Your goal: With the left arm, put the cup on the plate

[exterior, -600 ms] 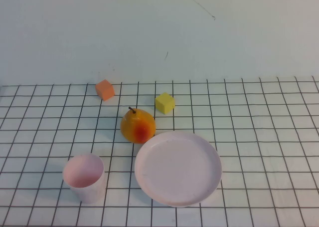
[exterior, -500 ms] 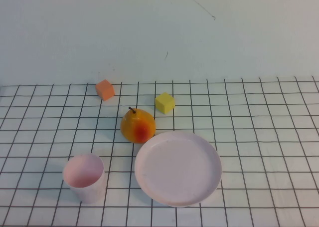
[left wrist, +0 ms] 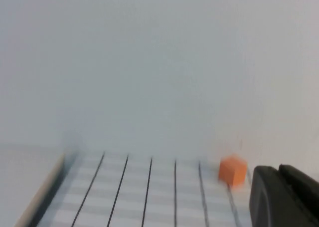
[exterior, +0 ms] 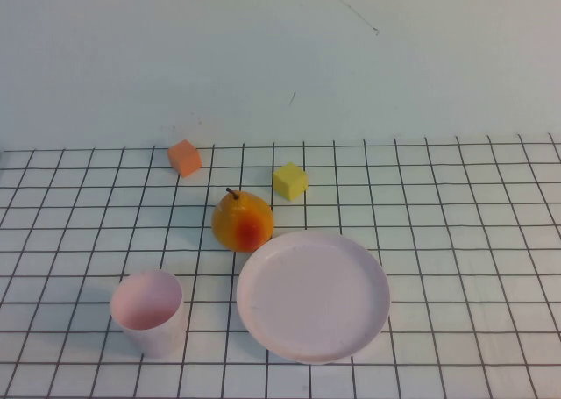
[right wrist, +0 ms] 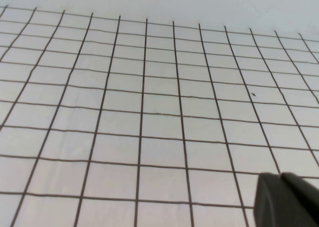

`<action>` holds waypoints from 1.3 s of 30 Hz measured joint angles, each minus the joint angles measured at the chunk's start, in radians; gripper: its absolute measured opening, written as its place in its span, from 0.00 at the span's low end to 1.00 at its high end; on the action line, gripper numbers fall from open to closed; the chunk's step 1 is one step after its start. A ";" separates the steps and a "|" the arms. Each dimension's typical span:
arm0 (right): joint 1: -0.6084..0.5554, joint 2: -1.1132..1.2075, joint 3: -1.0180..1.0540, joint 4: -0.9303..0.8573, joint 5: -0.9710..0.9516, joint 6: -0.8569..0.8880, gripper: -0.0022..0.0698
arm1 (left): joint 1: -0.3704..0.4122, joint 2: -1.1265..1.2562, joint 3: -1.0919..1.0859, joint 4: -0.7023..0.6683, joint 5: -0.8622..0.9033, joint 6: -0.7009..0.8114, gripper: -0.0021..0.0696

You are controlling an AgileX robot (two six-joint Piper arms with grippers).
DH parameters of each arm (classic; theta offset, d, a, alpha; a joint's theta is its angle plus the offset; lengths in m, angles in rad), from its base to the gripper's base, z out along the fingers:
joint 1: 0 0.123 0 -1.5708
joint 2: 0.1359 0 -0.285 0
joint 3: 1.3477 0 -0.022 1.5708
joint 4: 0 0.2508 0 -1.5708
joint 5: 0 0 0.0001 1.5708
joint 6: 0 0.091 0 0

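The pale pink cup [exterior: 147,312] stands upright and empty at the near left of the grid table. The round pale pink plate [exterior: 313,295] lies to its right, a small gap between them, with nothing on it. Neither arm shows in the high view. My left gripper [left wrist: 278,168] shows only as black fingertips pressed together in the left wrist view, holding nothing. My right gripper [right wrist: 280,175] shows the same way in the right wrist view, fingertips together over bare grid squares. Cup and plate are out of both wrist views.
A yellow-orange pear [exterior: 242,222] stands just behind the plate's far left rim. A yellow cube [exterior: 289,181] and an orange cube [exterior: 184,157] lie farther back; the orange cube also shows in the left wrist view [left wrist: 233,170]. A pale wall rises behind the table.
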State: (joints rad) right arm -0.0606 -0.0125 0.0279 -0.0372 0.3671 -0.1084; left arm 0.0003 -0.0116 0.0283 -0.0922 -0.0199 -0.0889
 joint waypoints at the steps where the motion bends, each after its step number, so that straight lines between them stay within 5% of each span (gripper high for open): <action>1: 0.000 0.000 0.000 0.000 0.000 0.000 0.03 | 0.000 0.000 0.000 -0.011 -0.061 -0.024 0.03; 9: 0.000 0.000 0.000 0.000 0.000 0.000 0.03 | 0.000 0.000 0.000 -0.034 -0.579 -0.079 0.03; 19: 0.000 0.000 0.000 0.000 0.000 0.000 0.03 | 0.000 -0.002 0.000 -0.095 -0.633 0.024 0.03; 23: 0.000 0.000 0.000 0.000 0.000 0.000 0.03 | 0.000 -0.004 -0.031 -0.041 -0.403 0.099 0.03; 34: 0.000 0.000 0.000 0.000 0.000 0.000 0.03 | 0.000 0.113 -0.516 -0.009 0.438 0.009 0.03; 39: 0.000 0.000 0.000 0.000 0.000 0.000 0.03 | 0.000 0.173 -0.616 -0.009 0.565 0.006 0.03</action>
State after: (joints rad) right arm -0.0606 -0.0125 0.0279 -0.0372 0.3671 -0.1084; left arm 0.0003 0.1615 -0.5872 -0.1011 0.5453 -0.0826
